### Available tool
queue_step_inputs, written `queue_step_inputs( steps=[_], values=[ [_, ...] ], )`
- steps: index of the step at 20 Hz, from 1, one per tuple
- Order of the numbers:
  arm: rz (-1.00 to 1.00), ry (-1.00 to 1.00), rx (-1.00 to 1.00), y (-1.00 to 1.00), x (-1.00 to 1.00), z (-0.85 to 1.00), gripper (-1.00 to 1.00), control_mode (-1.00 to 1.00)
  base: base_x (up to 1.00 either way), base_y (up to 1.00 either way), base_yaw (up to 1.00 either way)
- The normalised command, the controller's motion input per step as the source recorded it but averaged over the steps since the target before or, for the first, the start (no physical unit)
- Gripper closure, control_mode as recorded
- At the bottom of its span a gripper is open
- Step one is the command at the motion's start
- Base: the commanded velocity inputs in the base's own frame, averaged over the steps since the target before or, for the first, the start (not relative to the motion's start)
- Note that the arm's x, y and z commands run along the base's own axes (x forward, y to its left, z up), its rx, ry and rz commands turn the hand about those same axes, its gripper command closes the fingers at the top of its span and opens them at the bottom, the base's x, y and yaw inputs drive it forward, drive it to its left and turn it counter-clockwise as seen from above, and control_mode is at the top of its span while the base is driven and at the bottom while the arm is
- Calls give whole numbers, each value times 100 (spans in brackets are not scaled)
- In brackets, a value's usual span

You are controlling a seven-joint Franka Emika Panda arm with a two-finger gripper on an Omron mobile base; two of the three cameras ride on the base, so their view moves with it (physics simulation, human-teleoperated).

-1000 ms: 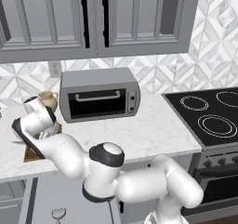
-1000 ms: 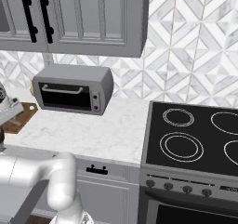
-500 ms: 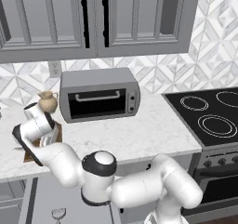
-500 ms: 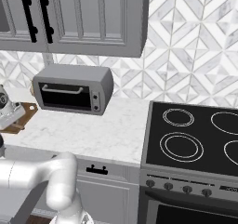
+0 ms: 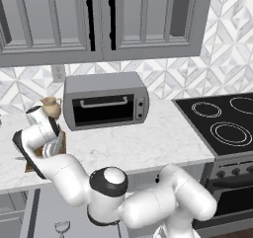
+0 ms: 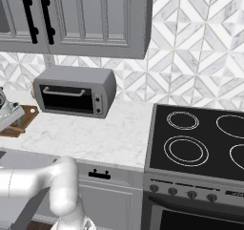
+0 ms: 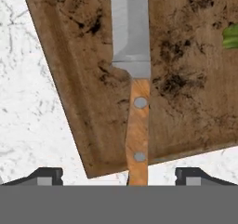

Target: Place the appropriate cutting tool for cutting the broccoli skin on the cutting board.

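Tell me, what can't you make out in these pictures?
- Knife tip: cut off by the top edge of the hand view.
- Broccoli: just a green sliver at the hand view's right edge.
- Board: mostly behind the arm in the left base view.
- Gripper: fingertips stand apart, handle between them; touching or not, cannot tell.

A grey toaster oven (image 5: 106, 100) stands on the white marble surface (image 5: 143, 143) against the patterned backsplash (image 6: 190, 43). A small tan jug (image 5: 49, 106) sits just beside its left end. Grey cabinets (image 5: 99, 19) hang above; a black stovetop (image 6: 200, 143) lies right.
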Motion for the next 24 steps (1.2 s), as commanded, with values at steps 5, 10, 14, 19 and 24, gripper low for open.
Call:
queue_step_inputs(
  steps=[5,10,14,19,24],
  values=[
    [-3,-14,18,-100,-66,24,-100,-100,0,0,0],
    [-7,-12,18,-100,-46,28,-100,-100,0,0,0],
    [-5,-21,11,-100,-52,48,-100,-100,0,0,0],
    [-4,-32,2,-89,-59,68,-100,-100,0,0,0],
    [-4,-35,0,-67,-59,66,-100,-100,0,0,0]
  ],
)
